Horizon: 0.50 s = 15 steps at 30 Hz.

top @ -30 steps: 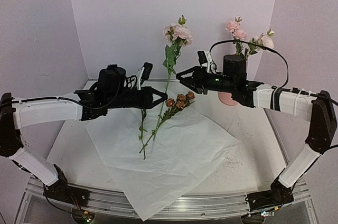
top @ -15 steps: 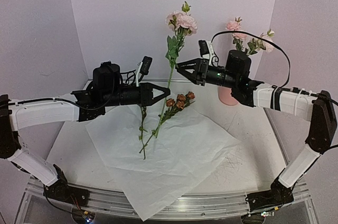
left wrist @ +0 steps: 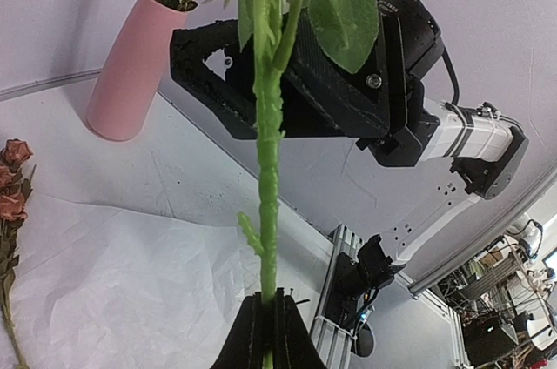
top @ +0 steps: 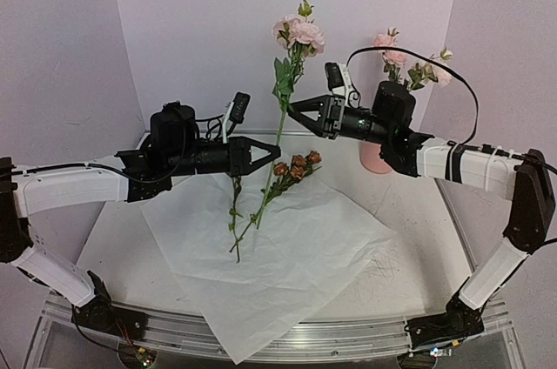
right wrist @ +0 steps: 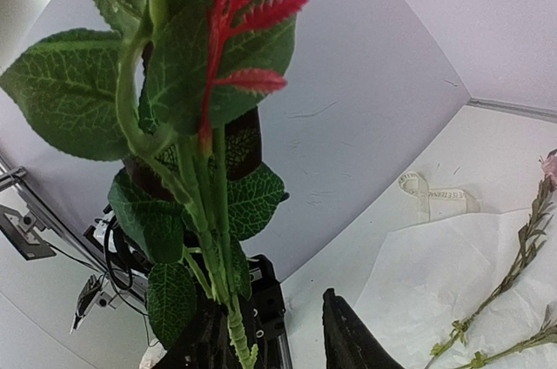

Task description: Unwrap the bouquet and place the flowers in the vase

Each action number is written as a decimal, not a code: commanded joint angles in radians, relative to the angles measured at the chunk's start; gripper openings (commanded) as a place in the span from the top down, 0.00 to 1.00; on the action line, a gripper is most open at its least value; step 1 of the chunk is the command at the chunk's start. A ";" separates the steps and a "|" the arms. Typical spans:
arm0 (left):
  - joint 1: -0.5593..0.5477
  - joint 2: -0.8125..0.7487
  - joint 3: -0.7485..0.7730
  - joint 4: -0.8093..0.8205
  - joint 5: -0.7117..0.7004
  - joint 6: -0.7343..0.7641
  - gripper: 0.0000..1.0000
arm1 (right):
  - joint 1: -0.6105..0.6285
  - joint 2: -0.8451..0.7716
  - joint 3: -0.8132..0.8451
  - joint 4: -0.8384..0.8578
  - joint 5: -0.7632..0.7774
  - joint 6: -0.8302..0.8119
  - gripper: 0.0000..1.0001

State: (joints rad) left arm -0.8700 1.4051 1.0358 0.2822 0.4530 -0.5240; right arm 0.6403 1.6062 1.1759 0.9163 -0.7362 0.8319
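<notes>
My left gripper (top: 273, 154) (left wrist: 268, 327) is shut on the green stem of a pink rose (top: 298, 31), one of the flowers, and holds it upright above the white paper (top: 287, 256). My right gripper (top: 292, 110) (right wrist: 278, 343) is open around that stem (right wrist: 233, 327), higher up among its leaves. The stem lies against the left finger, apart from the right finger (right wrist: 348, 338). The pink vase (top: 376, 158) (left wrist: 130, 69) stands behind my right arm with pink roses (top: 388, 45) in it. Brownish roses (top: 297, 164) (left wrist: 12, 179) and loose stems (top: 235, 212) lie on the paper.
The cream ribbon (right wrist: 428, 197) lies on the table beyond the paper's edge. Purple walls close in the back and both sides. The paper's front corner hangs over the metal rail (top: 348, 334) at the near edge.
The left gripper has raised the rose. The right gripper has risen and moved left onto the stem, and its jaws have narrowed.
</notes>
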 commanded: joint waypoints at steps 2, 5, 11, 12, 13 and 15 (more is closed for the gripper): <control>-0.006 -0.050 -0.006 0.061 0.002 -0.001 0.96 | 0.004 -0.051 0.044 0.111 -0.070 0.006 0.59; -0.006 -0.062 -0.011 0.063 -0.015 0.002 0.95 | 0.004 -0.058 0.038 0.117 -0.077 0.006 0.57; -0.006 -0.049 -0.005 0.064 0.010 0.000 0.95 | 0.004 -0.052 0.052 0.128 -0.072 0.019 0.57; -0.006 -0.045 -0.003 0.064 0.016 0.000 0.95 | 0.004 -0.050 0.058 0.128 -0.070 0.020 0.58; -0.007 -0.041 -0.001 0.065 0.020 -0.001 0.95 | 0.004 -0.046 0.064 0.128 -0.070 0.023 0.58; -0.009 -0.034 0.001 0.066 0.027 0.001 0.95 | 0.005 -0.036 0.076 0.127 -0.071 0.028 0.59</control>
State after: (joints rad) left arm -0.8719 1.3811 1.0233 0.2901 0.4523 -0.5240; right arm 0.6403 1.5948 1.1831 0.9653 -0.7792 0.8438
